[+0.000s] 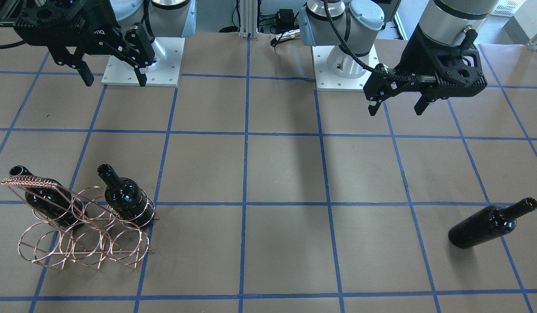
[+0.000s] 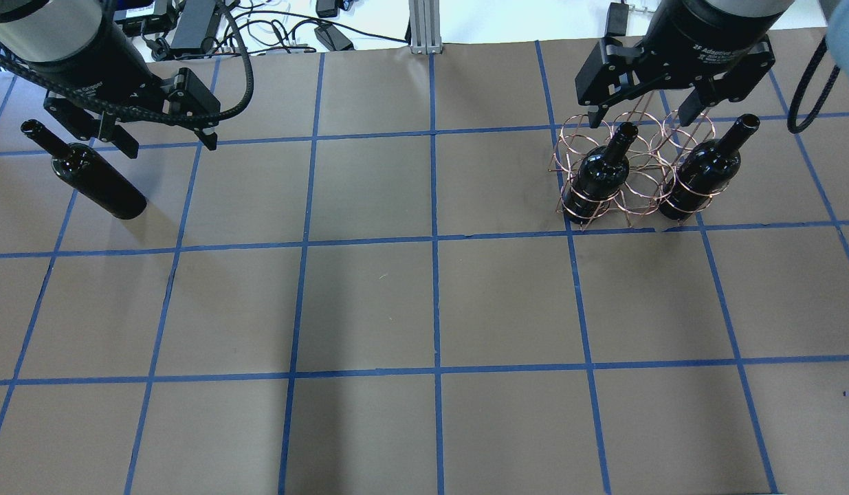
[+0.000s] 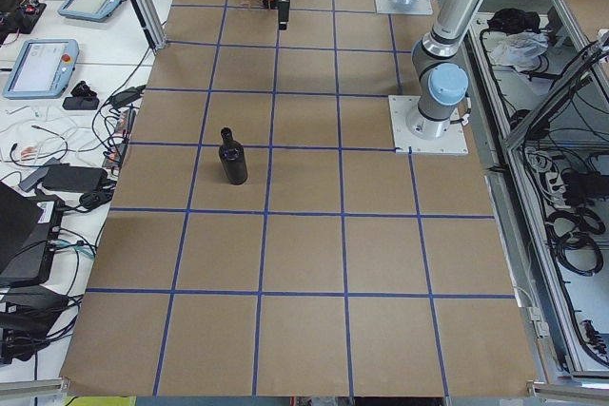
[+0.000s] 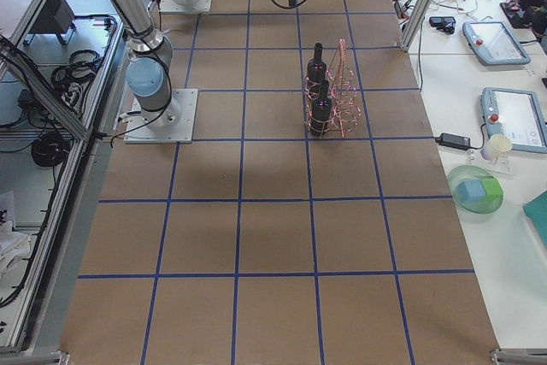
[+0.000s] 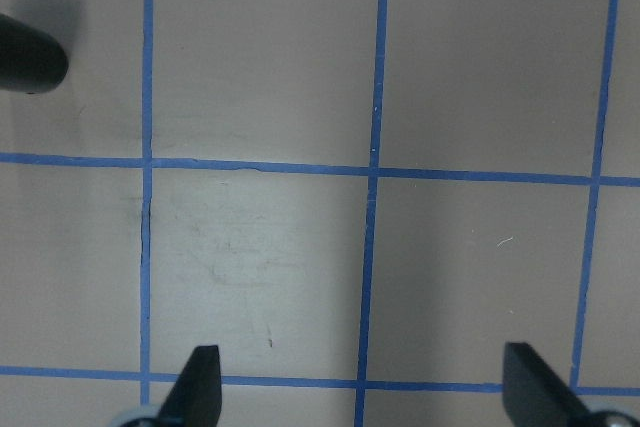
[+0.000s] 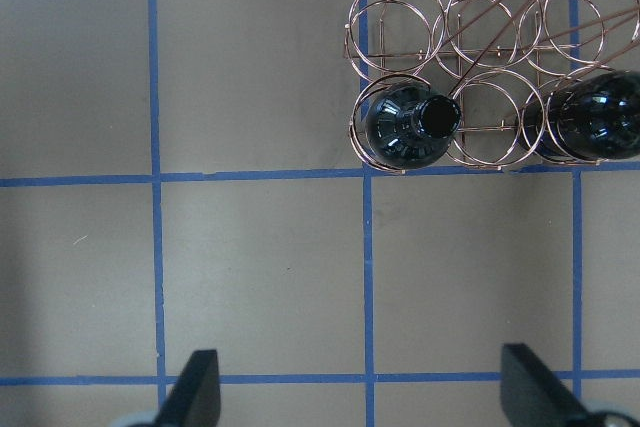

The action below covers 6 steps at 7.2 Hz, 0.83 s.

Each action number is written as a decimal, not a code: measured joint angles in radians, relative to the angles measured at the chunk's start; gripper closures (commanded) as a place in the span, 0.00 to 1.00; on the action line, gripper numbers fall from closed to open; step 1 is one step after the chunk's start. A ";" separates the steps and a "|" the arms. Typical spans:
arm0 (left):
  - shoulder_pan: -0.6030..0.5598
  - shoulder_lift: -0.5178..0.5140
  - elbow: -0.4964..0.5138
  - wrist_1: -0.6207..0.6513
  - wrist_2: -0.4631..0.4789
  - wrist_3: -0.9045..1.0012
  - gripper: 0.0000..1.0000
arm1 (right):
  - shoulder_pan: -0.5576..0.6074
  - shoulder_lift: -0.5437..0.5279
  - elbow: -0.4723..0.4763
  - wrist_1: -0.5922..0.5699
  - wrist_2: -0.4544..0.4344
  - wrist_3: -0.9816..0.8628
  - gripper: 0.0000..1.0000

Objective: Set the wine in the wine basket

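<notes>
One black wine bottle (image 2: 94, 182) stands alone and upright at the table's far left; it also shows in the front view (image 1: 483, 226) and the left side view (image 3: 232, 157). My left gripper (image 2: 171, 146) hangs open and empty above the table beside it (image 1: 396, 111); its wrist view shows only the bottle's edge (image 5: 25, 57). The copper wire wine basket (image 2: 647, 175) holds two upright bottles (image 2: 598, 180) (image 2: 701, 180) in the outer hoops of one row, with the middle hoop empty (image 6: 487, 132). My right gripper (image 2: 639, 120) (image 1: 114, 82) is open and empty, high above the table by the basket.
Brown paper with a blue tape grid covers the table. The arms' white base plates (image 1: 142, 61) (image 1: 346, 65) sit at the robot's side. Cables (image 2: 273, 27) lie past the far edge. An operator desk with tablets (image 3: 38, 64) (image 4: 491, 40) lies along the table's far side.
</notes>
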 measured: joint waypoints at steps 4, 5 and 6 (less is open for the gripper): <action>-0.001 -0.001 -0.001 0.001 0.000 -0.011 0.00 | 0.000 0.000 0.000 0.000 0.000 0.000 0.00; -0.001 0.001 -0.001 0.001 0.001 -0.011 0.00 | 0.000 0.001 0.000 -0.001 0.000 0.000 0.00; -0.001 0.004 -0.001 0.000 0.001 -0.012 0.00 | 0.000 0.001 0.000 -0.001 0.000 0.001 0.00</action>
